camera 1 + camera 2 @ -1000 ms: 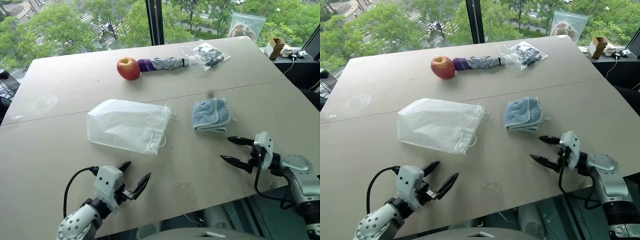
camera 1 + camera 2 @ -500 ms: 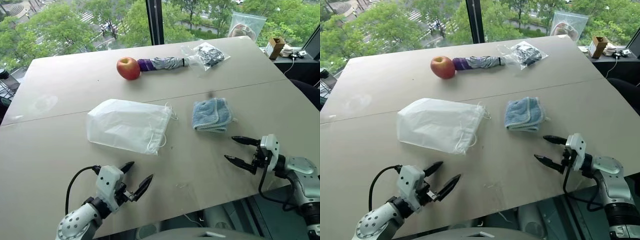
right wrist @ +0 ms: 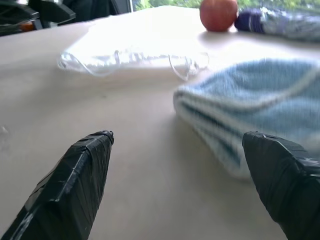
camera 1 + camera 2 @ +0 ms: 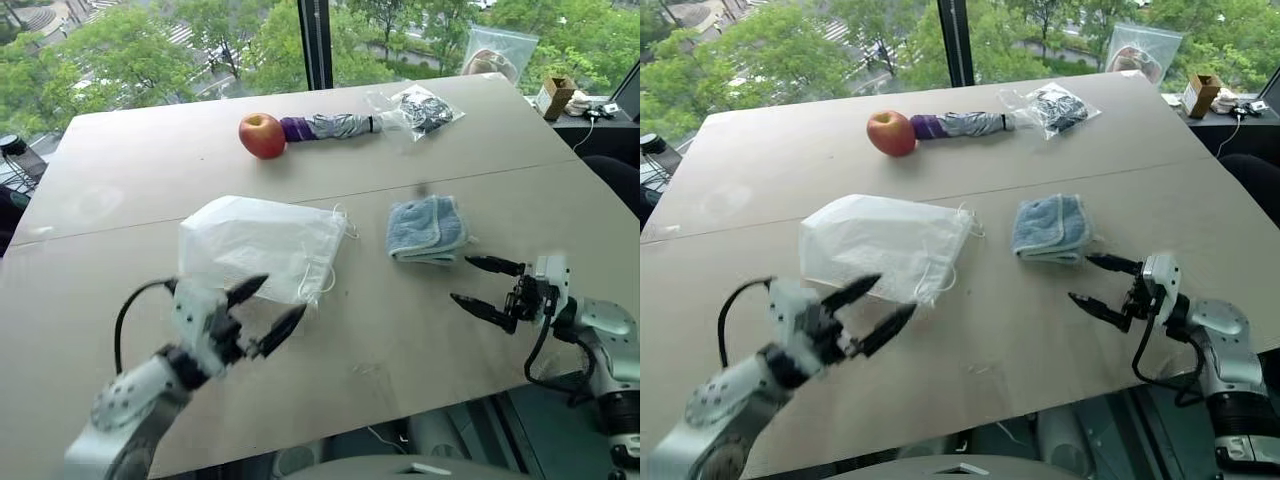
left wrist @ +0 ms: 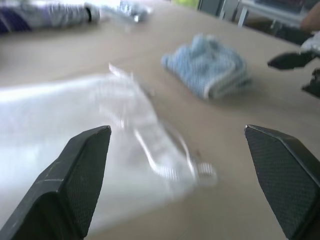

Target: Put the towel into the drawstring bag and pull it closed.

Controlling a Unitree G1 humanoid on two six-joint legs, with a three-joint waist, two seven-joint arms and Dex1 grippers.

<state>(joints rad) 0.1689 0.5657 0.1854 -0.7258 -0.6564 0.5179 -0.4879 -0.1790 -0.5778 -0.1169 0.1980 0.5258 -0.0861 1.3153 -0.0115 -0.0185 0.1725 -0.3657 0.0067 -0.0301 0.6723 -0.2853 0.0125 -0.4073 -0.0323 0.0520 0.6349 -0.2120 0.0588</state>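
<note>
- Left gripper [image 4: 262, 305] hovers spread wide, empty, near the drawstring bag [image 4: 262, 246].
- Right gripper [image 4: 484, 284] gapes empty, just near of the towel [image 4: 426, 229].

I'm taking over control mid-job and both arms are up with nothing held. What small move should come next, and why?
Probably ease the left gripper forward onto the drawstring bag and close on it. The right gripper's jaws stand open and empty just short of the folded towel, which lies flat on the table beside the drawstring bag. The left gripper, also open, is near the bag's mouth.
</note>
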